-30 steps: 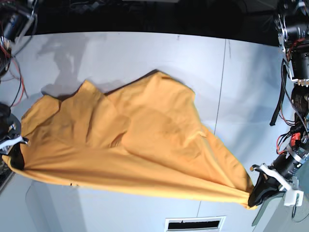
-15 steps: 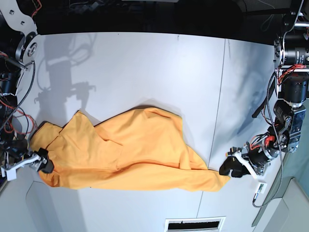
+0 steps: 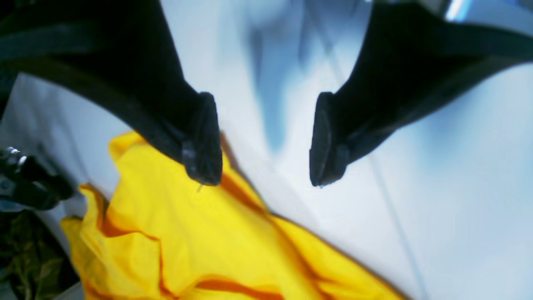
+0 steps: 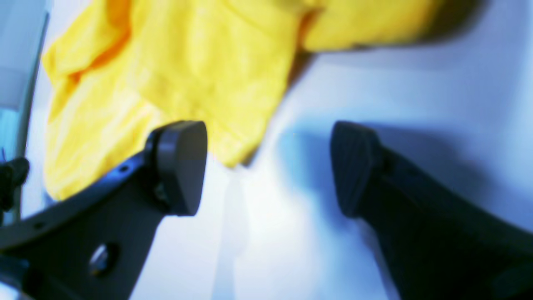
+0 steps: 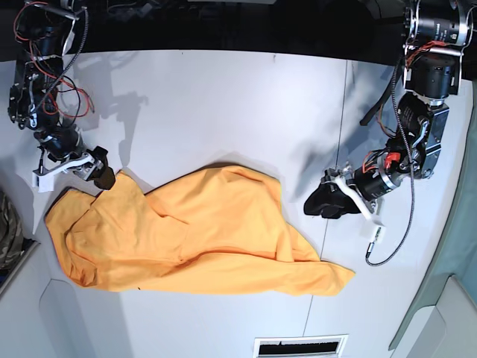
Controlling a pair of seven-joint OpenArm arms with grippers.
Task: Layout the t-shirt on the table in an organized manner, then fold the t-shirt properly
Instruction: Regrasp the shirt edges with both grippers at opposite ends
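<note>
I see the big orange-yellow cloth t-shirt [image 5: 194, 235] lying loose on the wide white tabletop [image 5: 223, 104], near the front edge. It is bunched and wrinkly, not flat. One long corner stretches out to a point toward the side of my left arm. The side facing up is plain. I cannot see any words or pictures on it from any camera.

My left tool [image 5: 322, 203] hangs over the bare tabletop, a little apart from the shirt's pointed corner. In the left wrist view its two black fingers [image 3: 203, 141] are spread wide with nothing between them, and the yellow cloth lies below them.

My right tool [image 5: 100, 173] is at the other end, just beside the shirt's far corner. In the right wrist view its fingers [image 4: 181, 162] are spread wide too and hold nothing. The cloth edge lies just past them.

A thin dark seam line [image 5: 337, 149] runs across the tabletop.
</note>
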